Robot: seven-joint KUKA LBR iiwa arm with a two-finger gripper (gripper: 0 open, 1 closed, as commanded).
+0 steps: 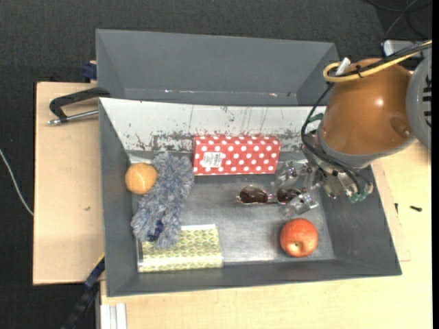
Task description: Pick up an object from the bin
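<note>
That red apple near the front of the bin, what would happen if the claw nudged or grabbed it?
The apple looks round and sits on the bare floor of the bin, so a nudge would probably send it rolling. Its skin looks smooth and shiny, so it might slip when pinched. It seems solid, so it is unlikely to flop.

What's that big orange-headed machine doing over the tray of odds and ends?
A robot arm is reaching into a grey metal bin to pick something out. Its gripper sits at the right end of a pair of dark sunglasses, with a red apple close by. Nothing looks lifted yet. A red polka-dot box, an orange ball, a fuzzy blue-grey cloth and a green patterned pad lie apart from it.
</note>
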